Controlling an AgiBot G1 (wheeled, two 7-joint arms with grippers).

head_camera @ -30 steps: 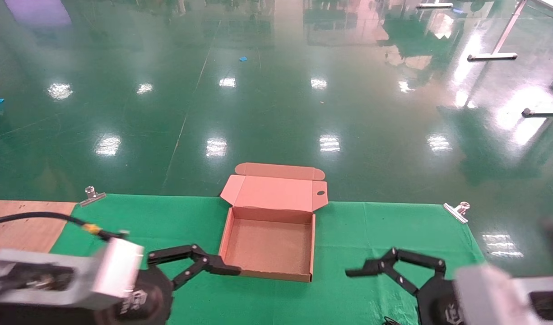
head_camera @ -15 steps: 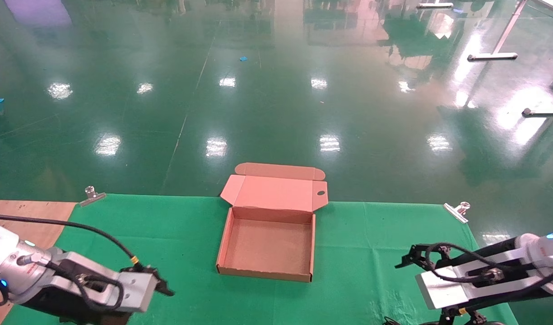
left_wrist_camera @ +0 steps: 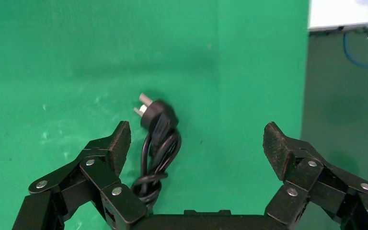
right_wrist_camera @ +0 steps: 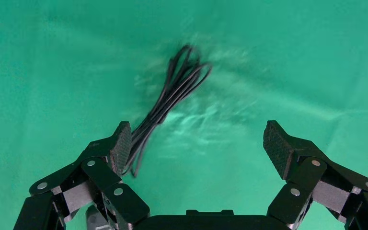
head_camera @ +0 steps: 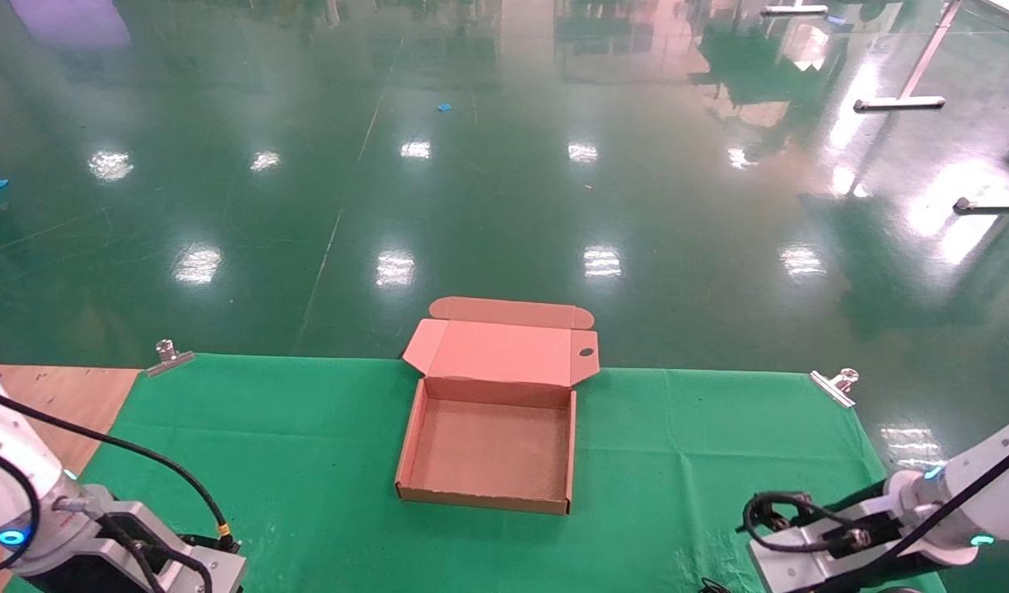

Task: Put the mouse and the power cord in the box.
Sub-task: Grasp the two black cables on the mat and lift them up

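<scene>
Brown cardboard makes the box [head_camera: 489, 449], which sits open and empty in the middle of the green cloth [head_camera: 306, 428]. Our left gripper [left_wrist_camera: 196, 143] is spread wide above the power cord [left_wrist_camera: 155, 148], a black bundle with its plug pointing away. Our right gripper [right_wrist_camera: 196, 143] is wide too, over a bunch of thin black cable [right_wrist_camera: 170, 103]. We cannot see the mouse. We think the left gripper should slide sideways so the bundle sits between the pads, then go down and pinch the thick middle, not the plug.
</scene>
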